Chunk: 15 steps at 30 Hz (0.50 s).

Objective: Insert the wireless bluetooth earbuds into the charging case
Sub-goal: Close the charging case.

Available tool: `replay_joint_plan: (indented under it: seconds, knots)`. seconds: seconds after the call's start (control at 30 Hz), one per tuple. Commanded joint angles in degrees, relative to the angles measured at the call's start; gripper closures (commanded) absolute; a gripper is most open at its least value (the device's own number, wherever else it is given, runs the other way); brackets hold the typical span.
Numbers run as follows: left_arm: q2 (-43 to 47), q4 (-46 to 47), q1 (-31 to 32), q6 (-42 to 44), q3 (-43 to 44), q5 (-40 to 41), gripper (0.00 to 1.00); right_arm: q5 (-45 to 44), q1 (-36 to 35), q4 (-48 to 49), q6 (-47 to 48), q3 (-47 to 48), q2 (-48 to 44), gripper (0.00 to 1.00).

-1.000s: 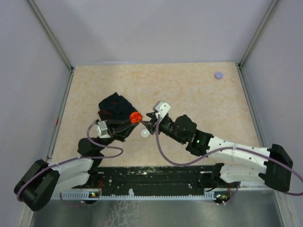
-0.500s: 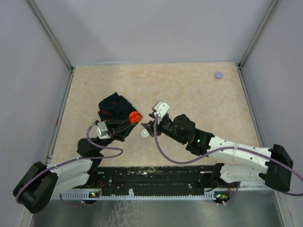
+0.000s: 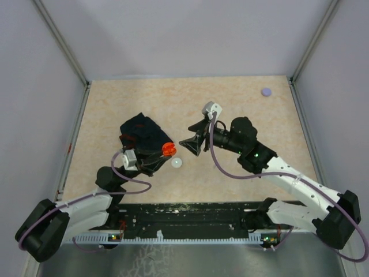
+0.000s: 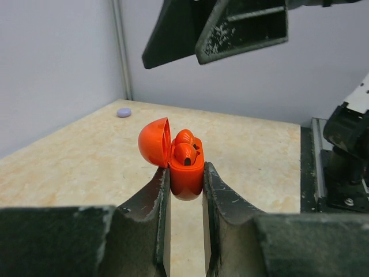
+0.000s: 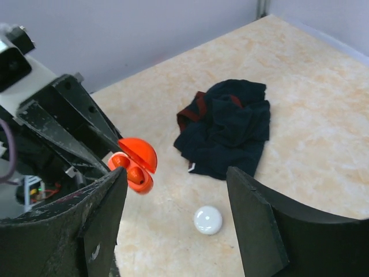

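Over the near-left part of the bench [image 3: 230, 104], left pincer [image 3: 158, 153] [image 4: 185, 172]: clamped on the lower half of the charging case, one finger [image 4: 151, 199] pressed against each side, the tips pointing toward the middle of the bench.
Charging case [image 3: 168, 149] [image 4: 187, 180]: orange-red and rounded, held upright and clear of the surface; its domed lid [image 4: 153, 143] is hinged open and tipped to the left in the left wrist view.
Red earbuds [image 4: 184, 151]: two of them sit side by side in the open case, one behind the other as the left wrist camera sees them, their rounded tops rising above the rim.
Right pincer [image 3: 191, 144] [image 5: 176, 173]: jaws well apart with nothing between them, raised above the bench near its middle, just beside the held case but not touching it, and pointing at it from the right.
White case [image 3: 176, 164] [image 5: 207, 220]: small, round and glossy, closed, lying on the bench toward the near edge, near and below the orange-red case.
Dark cloth [image 3: 141, 131] [image 5: 230, 130]: crumpled navy fabric with a red trim, left of the middle, behind the left pincer.
Lavender disc [image 3: 266, 91] [image 4: 124, 112]: small and flat, alone near the far right corner, well apart from both arms.
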State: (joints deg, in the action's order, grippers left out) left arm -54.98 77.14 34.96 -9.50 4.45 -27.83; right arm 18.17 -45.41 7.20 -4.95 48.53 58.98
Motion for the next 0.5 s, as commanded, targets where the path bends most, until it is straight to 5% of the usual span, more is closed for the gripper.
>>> replay_joint_plan:
  seconds: [0.0,0.47]
  knots:
    - [-0.58,-0.66,-0.33,-1.92,1.34,-7.12,1.0,20.21,5.17,2.9,-9.48,4.19,3.0,0.3]
    - [-1.4,-1.03,-0.42,-3.28,3.44,-9.99,1.0,36.17,6.47,6.83,-20.13,7.63,15.29,0.3]
